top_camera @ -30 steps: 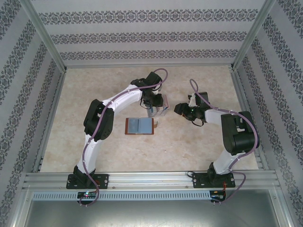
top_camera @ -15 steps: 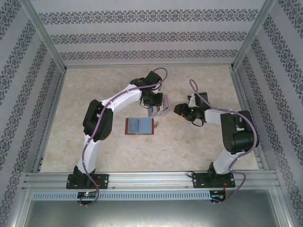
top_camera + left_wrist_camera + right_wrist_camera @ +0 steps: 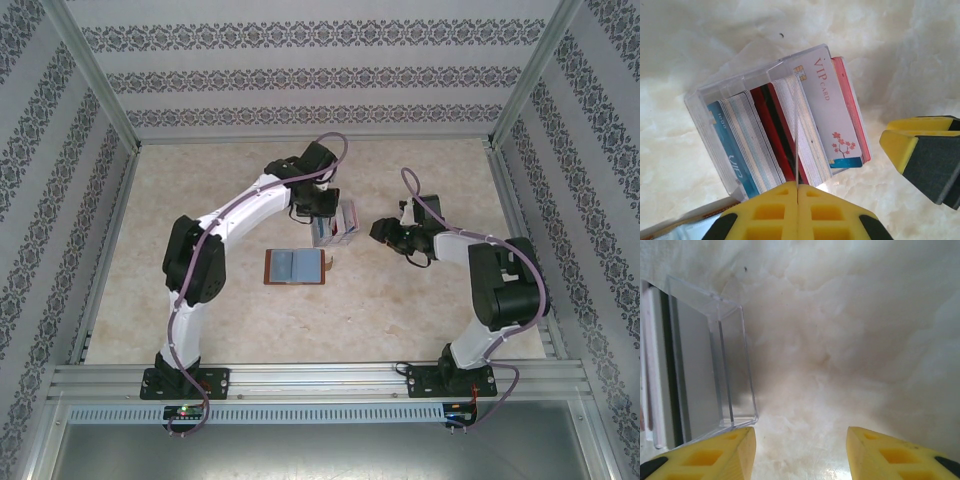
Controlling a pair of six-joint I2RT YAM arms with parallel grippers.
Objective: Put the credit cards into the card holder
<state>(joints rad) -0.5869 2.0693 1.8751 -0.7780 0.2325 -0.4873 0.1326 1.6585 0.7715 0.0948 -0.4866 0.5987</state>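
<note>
A clear plastic box (image 3: pixel 705 107) holds several credit cards (image 3: pixel 825 115) standing on edge, blue, red and white; the front one reads VIP. My left gripper (image 3: pixel 798 187) is directly above the box, shut on one thin card (image 3: pixel 796 150) seen edge-on, rising out of the stack. In the top view the left gripper (image 3: pixel 322 213) hovers over the box (image 3: pixel 340 226). The card holder (image 3: pixel 297 267) lies open on the table just in front, grey-blue inside up. My right gripper (image 3: pixel 800 442) stands open and empty beside the box's right wall (image 3: pixel 732 370).
The marble-patterned table (image 3: pixel 420 310) is ringed by patterned walls and an aluminium frame (image 3: pixel 320 378) along the near edge. The right gripper's yellow finger (image 3: pixel 920 155) sits close to the box's right side. Open room lies left and in front of the card holder.
The left arm has shifted slightly left, and its wrist has drawn slightly up and away over the box. The right arm has barely moved.
</note>
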